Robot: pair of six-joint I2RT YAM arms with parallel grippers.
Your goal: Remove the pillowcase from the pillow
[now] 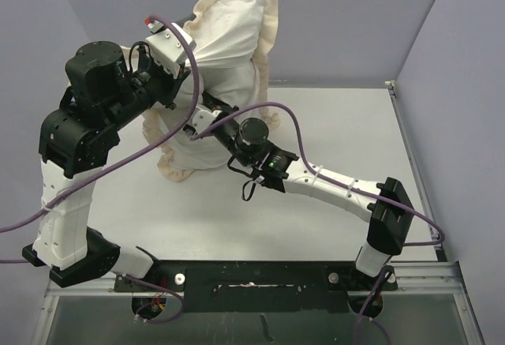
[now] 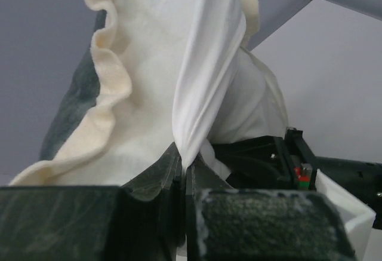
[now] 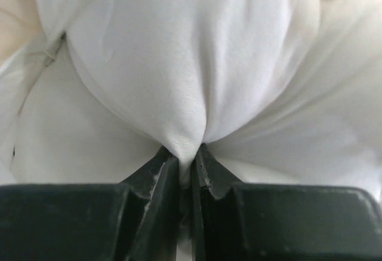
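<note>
The pillowcase (image 1: 237, 5) is lifted high at the back, its white face and peach frill showing. More frill (image 1: 175, 163) lies on the table. My left gripper (image 1: 188, 57) is raised and shut on a twisted white fold of the pillowcase (image 2: 203, 76). The frill (image 2: 110, 82) and the dark grey face (image 2: 74, 103) hang to its left. The jaws (image 2: 185, 168) are closed on the fold. The white pillow (image 1: 233, 84) bulges below the lifted cover. My right gripper (image 1: 203, 118) is raised and shut on a pinch of plump white pillow fabric (image 3: 179, 52), with the jaws (image 3: 188, 159) closed.
The white table (image 1: 331, 132) is walled by purple panels at the back and both sides, with its right edge (image 1: 406, 144) close to the wall. Purple cables (image 1: 292, 120) loop over both arms. The right arm's wrist (image 2: 262, 159) sits just right of my left gripper.
</note>
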